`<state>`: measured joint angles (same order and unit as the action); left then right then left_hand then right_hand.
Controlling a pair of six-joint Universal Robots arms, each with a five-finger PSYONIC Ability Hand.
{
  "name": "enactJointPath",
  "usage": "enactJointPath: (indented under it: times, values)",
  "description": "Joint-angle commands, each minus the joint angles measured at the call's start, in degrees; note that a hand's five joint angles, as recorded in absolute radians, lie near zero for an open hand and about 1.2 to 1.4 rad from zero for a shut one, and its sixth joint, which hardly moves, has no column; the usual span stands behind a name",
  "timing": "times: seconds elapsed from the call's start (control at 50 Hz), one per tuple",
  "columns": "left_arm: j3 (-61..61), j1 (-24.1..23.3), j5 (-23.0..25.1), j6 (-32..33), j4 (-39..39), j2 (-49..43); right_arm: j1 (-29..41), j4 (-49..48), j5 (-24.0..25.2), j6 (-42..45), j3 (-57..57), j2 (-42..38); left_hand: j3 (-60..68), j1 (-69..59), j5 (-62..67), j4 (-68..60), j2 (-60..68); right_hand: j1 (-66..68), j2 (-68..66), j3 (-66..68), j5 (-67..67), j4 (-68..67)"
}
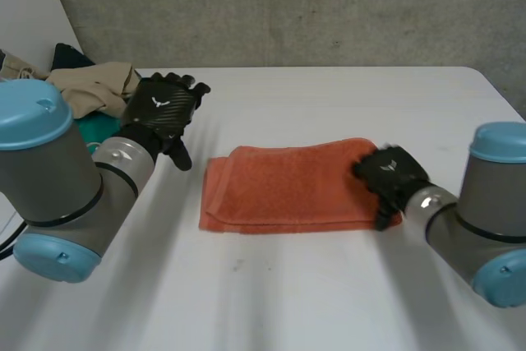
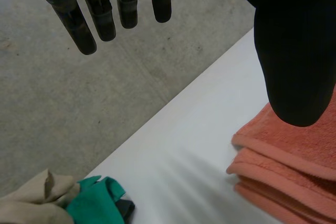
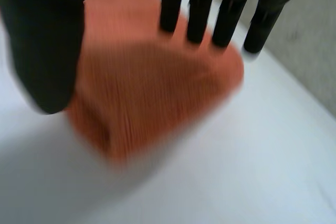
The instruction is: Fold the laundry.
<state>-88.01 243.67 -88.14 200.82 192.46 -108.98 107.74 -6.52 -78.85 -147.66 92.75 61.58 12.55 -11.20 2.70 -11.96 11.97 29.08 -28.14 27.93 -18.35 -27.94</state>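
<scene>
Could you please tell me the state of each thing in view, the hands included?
towel: folded, lying flat on the table.
pile: unfolded clothes, heaped at the table's far left corner.
left hand: open, holding nothing, between pile and towel.
right hand: open, at the towel's right end.

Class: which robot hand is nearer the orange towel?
Right. The right hand is over one end of the orange towel; the left hand hovers apart, beyond its other end.
</scene>
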Motion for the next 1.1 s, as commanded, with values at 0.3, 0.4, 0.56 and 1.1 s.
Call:
enactJointPath:
  times: [0.3,0.4,0.56,1.1]
  values:
    - [-4.8,1.5,-0.3,0.0,0.1,5.1,23.8,-19.8,-1.0,20.1,-8.9,-5.1,0.7,-2.0,0.5,-1.3,1.3,50.9,-51.9,52.1,-51.7,-52.1]
    - [-6.5,1.6,-0.2,-0.1,0.1,5.8,28.4,-18.0,5.6,22.3,-10.4,-12.0,0.7,-2.0,0.5,-1.3,1.3,50.9,-51.9,52.1,-51.7,-52.1]
    - [-5.3,1.4,-0.2,-1.4,0.6,5.6,28.2,-12.7,1.3,17.8,-13.9,-13.1,0.7,-2.0,0.5,-1.3,1.3,-19.1,18.1,-17.9,18.3,17.9]
    - [19.5,-12.7,-13.6,-14.9,-11.0,-25.0,6.4,13.8,6.7,-25.6,-27.5,-14.7,4.2,-5.6,4.1,-4.8,4.8,-19.1,18.1,-17.9,18.3,17.9]
